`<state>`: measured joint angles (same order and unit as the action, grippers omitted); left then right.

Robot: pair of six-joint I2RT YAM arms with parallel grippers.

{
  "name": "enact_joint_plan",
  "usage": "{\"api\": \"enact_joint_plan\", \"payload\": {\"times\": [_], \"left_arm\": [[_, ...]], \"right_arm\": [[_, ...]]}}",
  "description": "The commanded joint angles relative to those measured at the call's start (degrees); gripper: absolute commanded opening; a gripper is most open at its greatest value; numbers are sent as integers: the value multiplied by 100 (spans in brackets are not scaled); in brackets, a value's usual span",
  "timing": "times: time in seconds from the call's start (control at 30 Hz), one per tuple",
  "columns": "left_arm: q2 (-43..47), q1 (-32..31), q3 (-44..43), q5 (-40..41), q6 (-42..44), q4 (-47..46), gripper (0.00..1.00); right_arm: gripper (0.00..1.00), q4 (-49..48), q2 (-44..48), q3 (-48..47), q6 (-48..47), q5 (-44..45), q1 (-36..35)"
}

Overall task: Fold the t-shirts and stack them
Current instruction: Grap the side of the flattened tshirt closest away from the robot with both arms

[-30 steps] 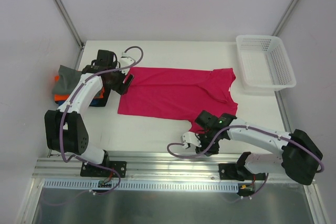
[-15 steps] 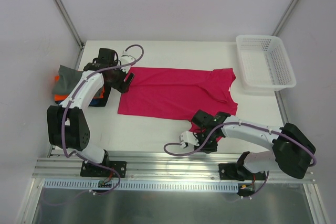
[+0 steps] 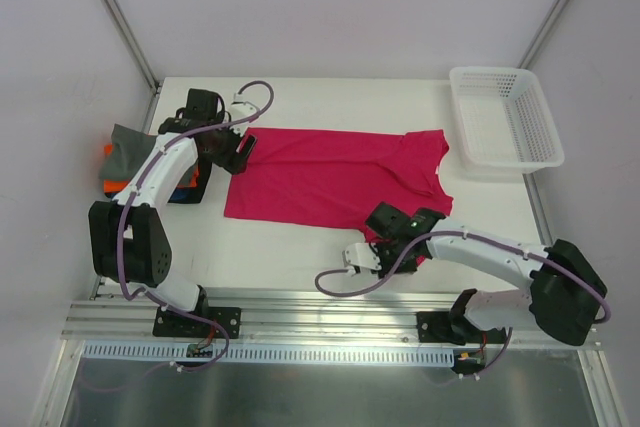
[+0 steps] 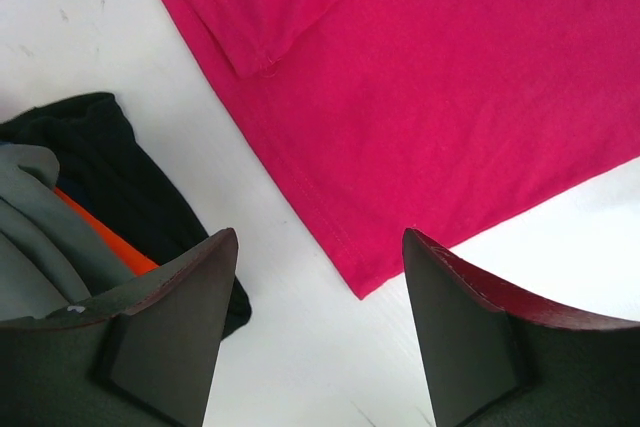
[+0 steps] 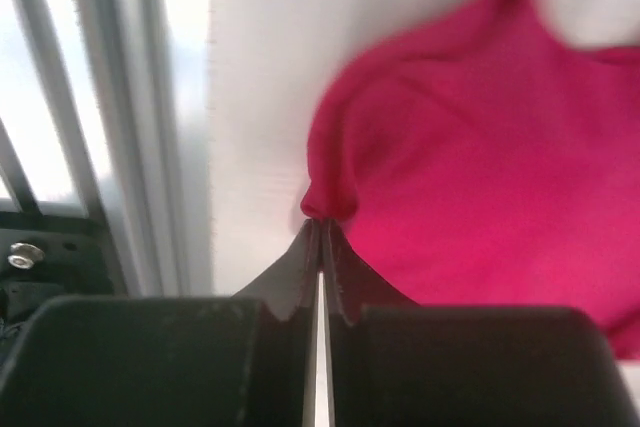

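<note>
At table (image 3: 300,97) centre, far side already folded inward, neck toward three o'clock and hem toward nine: plain magenta-red cloth t-shirt (image 3: 330,182). Just beside its nine o'clock edge, piled at the table's border: folded t-shirts (image 3: 125,162), grey uppermost, orange, blue and black below. Well apart at two o'clock: white plastic lattice basket (image 3: 505,117).

Right fingers (image 5: 320,237), at the shirt's five o'clock: pressed together on a small pucker of the near sleeve, gripping it by the very tips only. Left fingers (image 3: 247,144), over the hem edge near ten o'clock: standing wide apart above cloth and table, holding nothing.

Judged as the start of a fold, near sleeve about to be drawn inward. Risks from here: slipping out of so thin a bite once lifted, leaving the sleeve dropped half-folded; dragging the whole shirt toward six o'clock and rucking it, for want of any hold at the hem; snagging the folded t-shirts with the open left fingers, so close beside them, and toppling the lot
</note>
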<state>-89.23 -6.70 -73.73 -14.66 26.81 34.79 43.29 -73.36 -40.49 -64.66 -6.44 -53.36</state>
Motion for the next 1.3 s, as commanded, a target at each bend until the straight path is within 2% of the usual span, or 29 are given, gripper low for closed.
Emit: {"api": "enact_joint_plan", "payload": {"times": [0.0, 0.17, 0.27, 0.53, 0.7, 1.03, 1.27], "left_arm": [[274, 11, 226, -134, 516, -77, 66], [213, 265, 606, -265, 598, -191, 66], [73, 459, 650, -555, -85, -113, 68], [-261, 635, 922, -1153, -861, 519, 54], [-376, 801, 1449, -1698, -1230, 925, 51], [-648, 1302, 1213, -1620, -1538, 986, 50], [-1166, 1355, 826, -1304, -1547, 986, 50]], "right_arm": [[1, 688, 436, -889, -301, 248, 291], [1, 1217, 455, -1865, -91, 511, 564], [1, 1261, 454, -2042, 103, 600, 634], [1, 1129, 463, -2042, 85, 600, 950], [1, 1015, 428, -2033, 130, 608, 1056], [0, 971, 384, -2086, 138, 573, 1153], [1, 1015, 375, -2112, 138, 591, 1188]]}}
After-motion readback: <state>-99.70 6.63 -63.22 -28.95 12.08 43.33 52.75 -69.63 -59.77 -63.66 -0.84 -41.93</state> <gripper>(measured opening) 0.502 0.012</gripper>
